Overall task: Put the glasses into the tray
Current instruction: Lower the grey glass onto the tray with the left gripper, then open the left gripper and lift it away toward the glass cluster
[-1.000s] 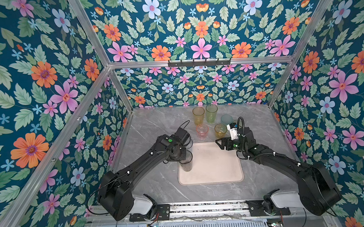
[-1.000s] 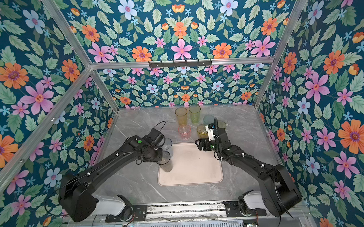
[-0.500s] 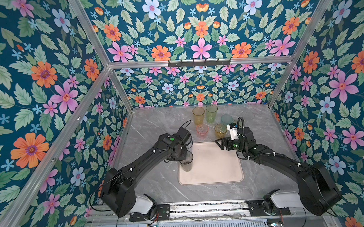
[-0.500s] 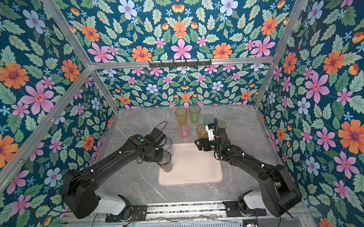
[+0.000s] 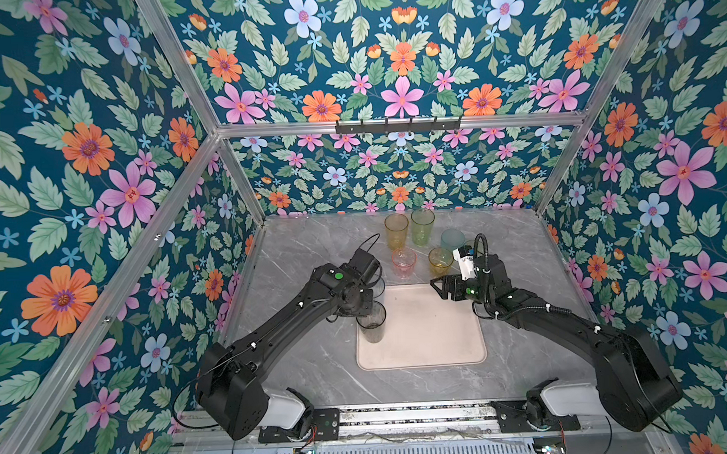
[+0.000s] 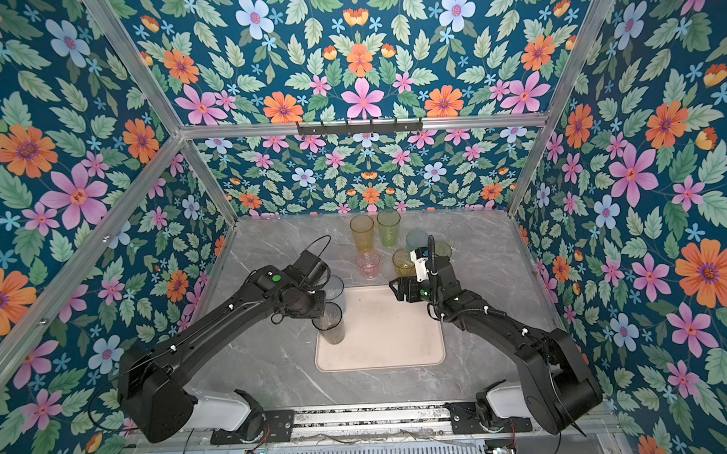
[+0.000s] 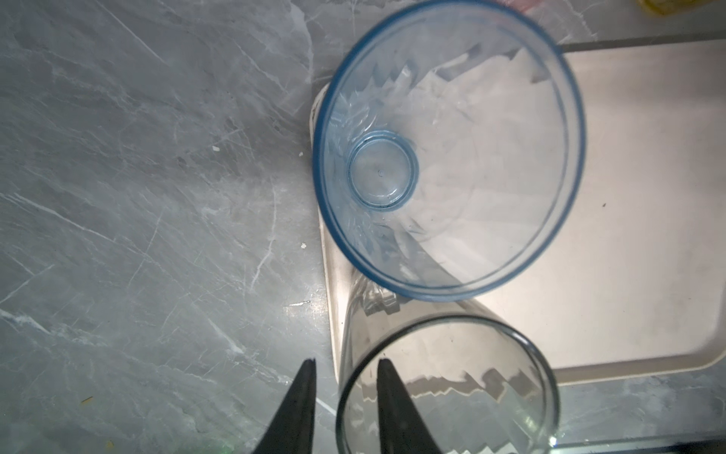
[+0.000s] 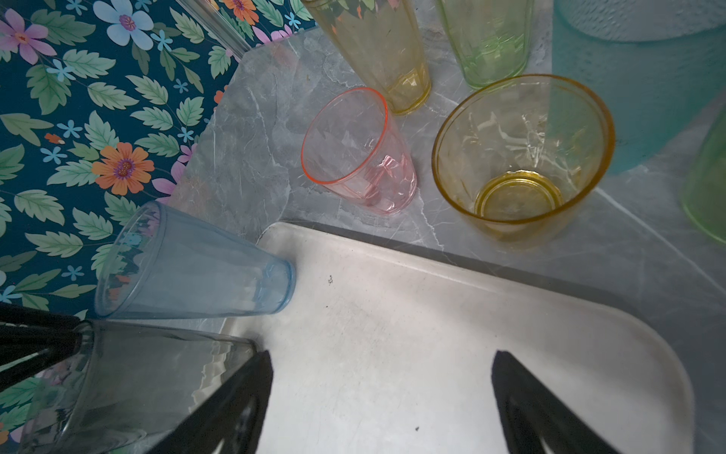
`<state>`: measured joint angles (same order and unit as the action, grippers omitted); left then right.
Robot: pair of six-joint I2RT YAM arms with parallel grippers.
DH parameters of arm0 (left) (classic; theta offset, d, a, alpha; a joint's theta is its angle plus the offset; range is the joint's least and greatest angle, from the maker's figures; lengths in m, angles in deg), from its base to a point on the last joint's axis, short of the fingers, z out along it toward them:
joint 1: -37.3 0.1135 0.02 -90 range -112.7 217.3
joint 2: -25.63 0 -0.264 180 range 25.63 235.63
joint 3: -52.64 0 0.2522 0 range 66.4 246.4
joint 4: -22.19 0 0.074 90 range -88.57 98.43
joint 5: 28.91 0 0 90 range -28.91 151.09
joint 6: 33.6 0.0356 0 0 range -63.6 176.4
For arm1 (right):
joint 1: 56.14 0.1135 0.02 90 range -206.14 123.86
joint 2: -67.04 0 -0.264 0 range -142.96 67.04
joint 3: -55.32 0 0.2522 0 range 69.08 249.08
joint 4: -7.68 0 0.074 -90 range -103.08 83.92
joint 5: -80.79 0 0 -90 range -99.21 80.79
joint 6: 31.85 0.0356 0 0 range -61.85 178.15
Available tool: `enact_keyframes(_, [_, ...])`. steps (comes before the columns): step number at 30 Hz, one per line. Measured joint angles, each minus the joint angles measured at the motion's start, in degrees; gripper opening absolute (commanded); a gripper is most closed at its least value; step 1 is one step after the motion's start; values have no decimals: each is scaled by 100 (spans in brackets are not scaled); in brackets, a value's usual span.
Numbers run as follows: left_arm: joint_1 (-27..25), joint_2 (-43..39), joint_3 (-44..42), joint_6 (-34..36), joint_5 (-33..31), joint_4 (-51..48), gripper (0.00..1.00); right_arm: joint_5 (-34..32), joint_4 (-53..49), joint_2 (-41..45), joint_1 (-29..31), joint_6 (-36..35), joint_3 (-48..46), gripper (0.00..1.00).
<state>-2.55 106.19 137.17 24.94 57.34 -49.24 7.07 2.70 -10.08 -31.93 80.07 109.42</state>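
Left tool straddles the grey glass wall, narrowly parted; right tool gapes empty. The glass stands at the tray edge. If we withdraw askew, the inner finger may topple it.

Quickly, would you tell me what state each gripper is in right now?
Left gripper: jaws slightly open, straddling the wall of the grey glass, not pinching it.
Right gripper: open, empty, above the tray.

Grey marbled table, pale tray mid-table, pink glass, short amber glass, green glass, teal glass upright behind it
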Motion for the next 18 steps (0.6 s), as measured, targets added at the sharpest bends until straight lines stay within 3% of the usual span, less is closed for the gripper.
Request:
enact_keyframes(8, [7,-37,931,173,-439,-214,40,0,0,0,0,0,0,89])
enact_keyframes(18, [153,553,2072,463,-767,-249,44,-2,-4,57,0,0,0,89])
